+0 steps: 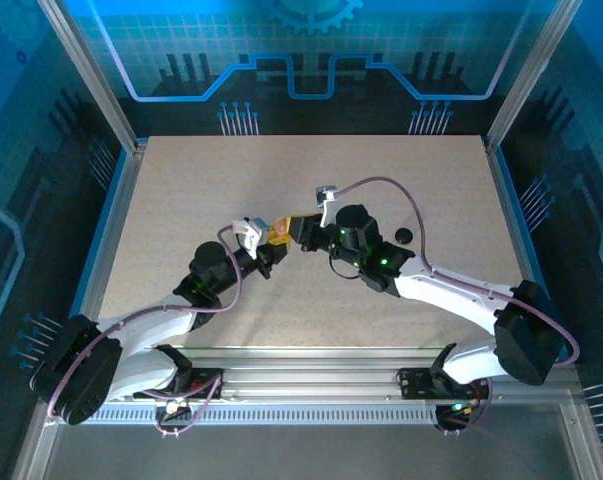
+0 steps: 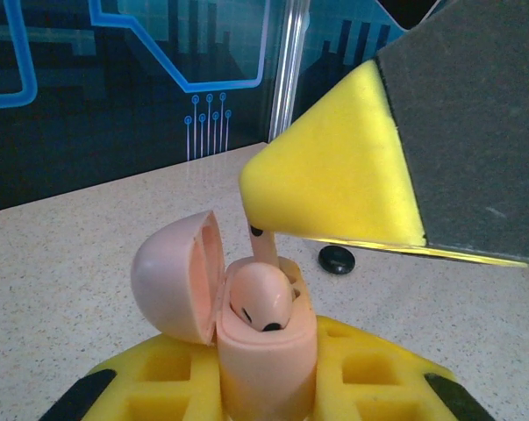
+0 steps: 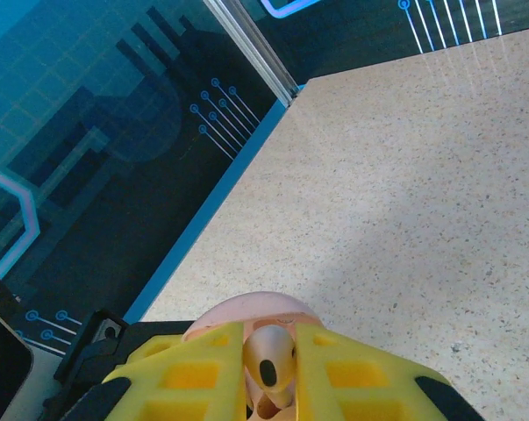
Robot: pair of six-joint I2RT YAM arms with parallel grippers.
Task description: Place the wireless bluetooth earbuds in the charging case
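Note:
The pale pink charging case (image 2: pixel 266 360) stands upright between my left gripper's (image 2: pixel 264 386) yellow fingers (image 2: pixel 159 377), which are shut on it. Its lid (image 2: pixel 169 276) hangs open to the left. One pink earbud (image 2: pixel 260 298) sits in the case. A second earbud (image 3: pixel 271 358) is pinched in my right gripper (image 3: pixel 271 373); its stem (image 2: pixel 264 246) reaches down into the case's far slot beneath the right gripper's yellow finger (image 2: pixel 334 175). In the top view the two grippers meet tip to tip (image 1: pixel 279 233) at mid-table. The case lid (image 3: pixel 246 309) shows just beyond the right fingers.
A small black round piece (image 2: pixel 336 260) lies on the speckled table just beyond the case, also visible just behind the right arm's forearm. The metal frame post (image 2: pixel 286 79) and blue walls bound the table (image 1: pixel 181 200).

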